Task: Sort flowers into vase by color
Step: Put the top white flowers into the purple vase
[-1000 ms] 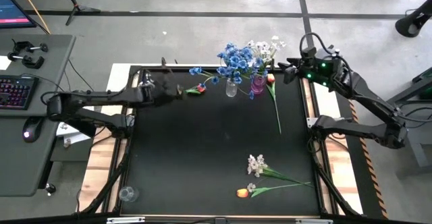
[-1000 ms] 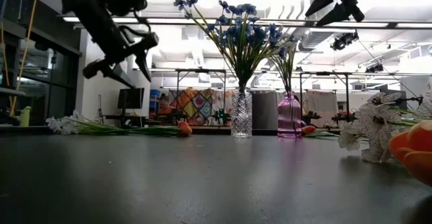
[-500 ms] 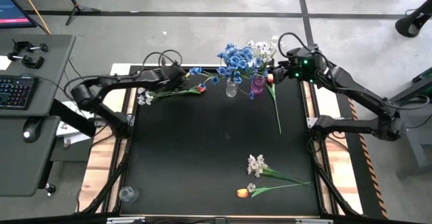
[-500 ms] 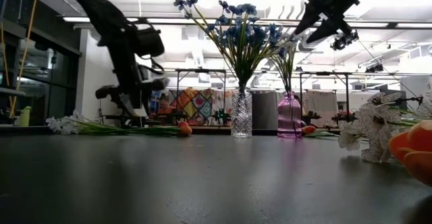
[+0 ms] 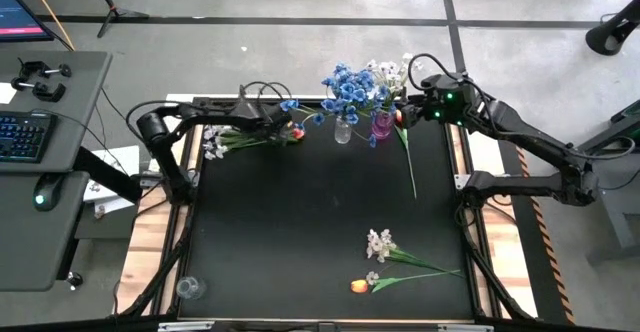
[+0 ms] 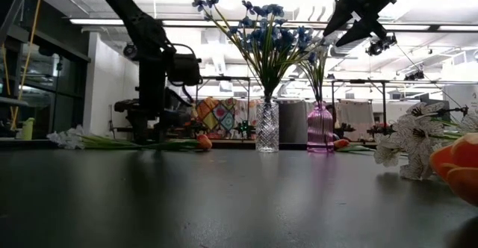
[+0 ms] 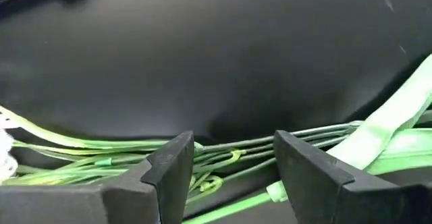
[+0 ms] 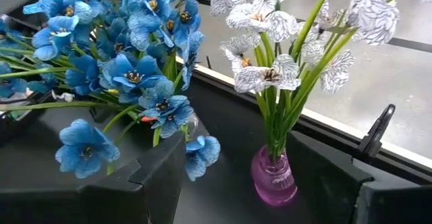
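Vases: three, two clear (image 5: 343, 131), one pink (image 5: 382, 125); loose orange tulips (image 5: 359, 286): three

Matt black table (image 5: 300, 232); glossy pink glass vase (image 8: 274, 177).

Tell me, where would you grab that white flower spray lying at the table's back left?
Probably mid-stem, from straight above. The white spray lies flat, its thin green stems bundled together. The left gripper hangs open astride them, clear of the bushy blossoms.
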Robot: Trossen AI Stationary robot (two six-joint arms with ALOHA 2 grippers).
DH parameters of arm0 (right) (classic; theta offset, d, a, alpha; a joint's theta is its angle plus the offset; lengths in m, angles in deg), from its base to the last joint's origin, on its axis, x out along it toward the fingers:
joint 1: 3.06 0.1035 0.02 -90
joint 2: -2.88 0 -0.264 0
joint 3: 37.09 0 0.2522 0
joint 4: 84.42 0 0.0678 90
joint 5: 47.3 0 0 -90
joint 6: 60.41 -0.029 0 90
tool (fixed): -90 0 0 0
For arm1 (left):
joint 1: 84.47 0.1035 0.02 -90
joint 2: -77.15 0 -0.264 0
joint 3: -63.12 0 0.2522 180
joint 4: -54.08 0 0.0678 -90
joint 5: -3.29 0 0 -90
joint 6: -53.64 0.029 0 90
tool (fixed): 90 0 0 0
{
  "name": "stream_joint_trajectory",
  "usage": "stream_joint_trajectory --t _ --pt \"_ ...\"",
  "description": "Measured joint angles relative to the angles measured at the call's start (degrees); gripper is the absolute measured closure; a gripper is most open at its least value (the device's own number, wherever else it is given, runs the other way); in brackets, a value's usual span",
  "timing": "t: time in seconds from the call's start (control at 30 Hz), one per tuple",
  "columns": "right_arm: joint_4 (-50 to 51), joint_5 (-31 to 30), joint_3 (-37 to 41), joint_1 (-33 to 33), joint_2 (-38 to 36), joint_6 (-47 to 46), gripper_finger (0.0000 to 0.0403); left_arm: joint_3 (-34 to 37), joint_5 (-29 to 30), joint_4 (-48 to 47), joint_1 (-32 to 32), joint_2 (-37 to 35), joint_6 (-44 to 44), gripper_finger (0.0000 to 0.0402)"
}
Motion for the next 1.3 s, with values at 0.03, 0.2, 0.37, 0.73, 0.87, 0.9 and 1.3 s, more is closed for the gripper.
stream_joint_trajectory --t 0.03,0.2,0.37,0.73,0.87,0.9,1.3 --pt "0.0 0.0 0.0 0.22 0.0 0.08 0.016 -0.01 -0.11 -0.84 -1.01 0.0 -0.04 0.0204" --pt "0.01 0.0 0.0 0.77 0.0 0.13 0.016 0.14 -1.23 -5.48 -8.15 -2.21 -1.5 0.0204" --pt "0.02 -0.02 0.0 0.77 0.0 0.12 0.016 0.17 -2.2 -7.27 -16.85 -6.8 -8.53 0.0204" --pt "0.02 -0.02 0.0 0.75 0.0 0.13 0.016 0.23 7.14 -6.18 -32.93 -11.64 -29.83 0.0204" --pt "0.02 -0.04 0.0 0.75 0.0 0.14 0.016 0.54 8.74 -1.87 -28.52 -12.22 -31.43 0.0204" --pt "0.02 -0.04 0.02 0.75 0.0 0.14 0.0159 1.03 7.34 0.38 -27.04 -12.08 -30.9 0.0204" --pt "0.82 -0.04 0.02 0.75 0.0 -1.51 0.0159 5.45 -2.19 12.85 -17.83 -8.63 -29.6 0.0204"
